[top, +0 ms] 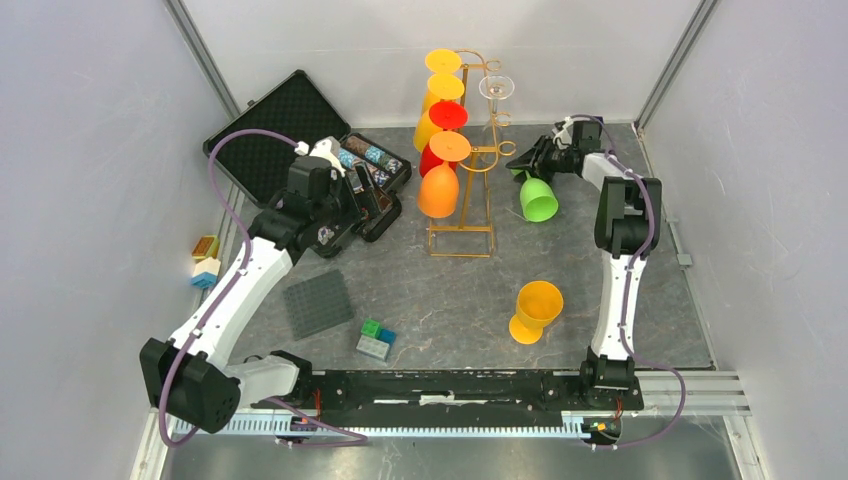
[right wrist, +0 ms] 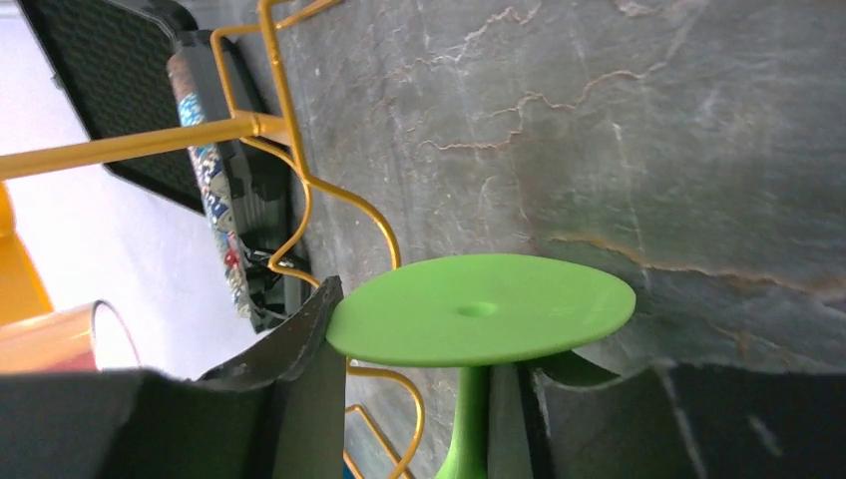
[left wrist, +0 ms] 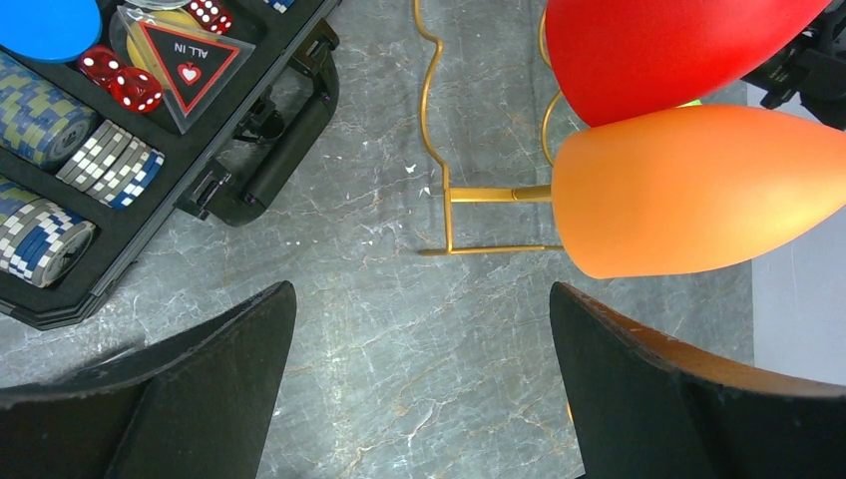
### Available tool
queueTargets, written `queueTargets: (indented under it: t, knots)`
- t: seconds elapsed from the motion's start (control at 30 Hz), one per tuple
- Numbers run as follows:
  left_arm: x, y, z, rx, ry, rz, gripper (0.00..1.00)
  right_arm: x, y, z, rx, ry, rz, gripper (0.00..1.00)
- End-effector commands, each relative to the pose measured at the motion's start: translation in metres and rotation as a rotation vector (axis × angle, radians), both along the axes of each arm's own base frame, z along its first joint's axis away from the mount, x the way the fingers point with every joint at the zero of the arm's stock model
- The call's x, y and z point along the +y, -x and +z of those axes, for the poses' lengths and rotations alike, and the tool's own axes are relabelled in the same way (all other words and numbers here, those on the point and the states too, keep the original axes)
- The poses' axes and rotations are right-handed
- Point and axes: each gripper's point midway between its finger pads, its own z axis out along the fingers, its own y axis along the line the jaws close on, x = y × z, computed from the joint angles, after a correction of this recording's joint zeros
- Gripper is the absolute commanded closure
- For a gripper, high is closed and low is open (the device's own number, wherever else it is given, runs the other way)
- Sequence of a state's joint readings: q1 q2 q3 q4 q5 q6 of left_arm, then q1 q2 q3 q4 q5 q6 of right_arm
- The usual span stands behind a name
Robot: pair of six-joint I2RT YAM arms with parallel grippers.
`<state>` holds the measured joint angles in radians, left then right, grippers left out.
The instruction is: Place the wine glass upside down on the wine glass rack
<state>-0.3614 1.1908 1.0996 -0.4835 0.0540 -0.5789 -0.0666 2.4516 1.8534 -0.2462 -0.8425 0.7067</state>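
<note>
Green wine glass (top: pixel 538 200) on its side, mouth nearward, foot far; right tool (top: pixel 527 168) astride stem (right wrist: pixel 469 419), grip unclear.

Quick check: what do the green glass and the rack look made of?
Green glass: probably plastic, opaque with a satin finish; the colour is uniform and there is a small moulding dimple at the foot's centre. Rack: thin metal wire, it seems, with a glossy gold finish; it has bent curves and a highlight along the bar.
</note>
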Motion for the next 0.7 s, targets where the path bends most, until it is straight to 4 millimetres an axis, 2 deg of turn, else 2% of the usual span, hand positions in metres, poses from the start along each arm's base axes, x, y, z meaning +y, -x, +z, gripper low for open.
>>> queueTargets:
  t: [0.0,0.07,0.17,0.23,0.4,0.53,0.67]
  knots:
    - [0.001,-0.003,0.019,-0.066,0.021,0.009,0.00,-0.016,0.023,-0.022,0.057,0.139,0.015,0.78]
    - [0.001,-0.003,0.021,-0.071,0.026,0.010,0.00,-0.018,0.027,-0.017,0.043,0.153,0.024,0.89]
    - [0.001,-0.003,0.027,-0.083,0.032,0.013,0.00,-0.023,0.027,0.002,-0.010,0.175,0.032,0.96]
    - [0.001,-0.003,0.034,-0.094,0.045,0.016,0.00,-0.027,0.026,0.023,-0.069,0.197,0.036,0.98]
    - [-0.005,-0.004,0.061,-0.136,0.089,-0.002,0.00,-0.042,0.027,0.102,-0.273,0.280,0.032,1.00]
    - [-0.013,-0.004,0.089,-0.177,0.152,-0.021,0.00,-0.056,0.045,0.168,-0.429,0.366,0.005,1.00]
    - [-0.028,-0.001,0.124,-0.234,0.257,-0.074,0.00,-0.058,0.072,0.222,-0.546,0.405,-0.016,1.00]
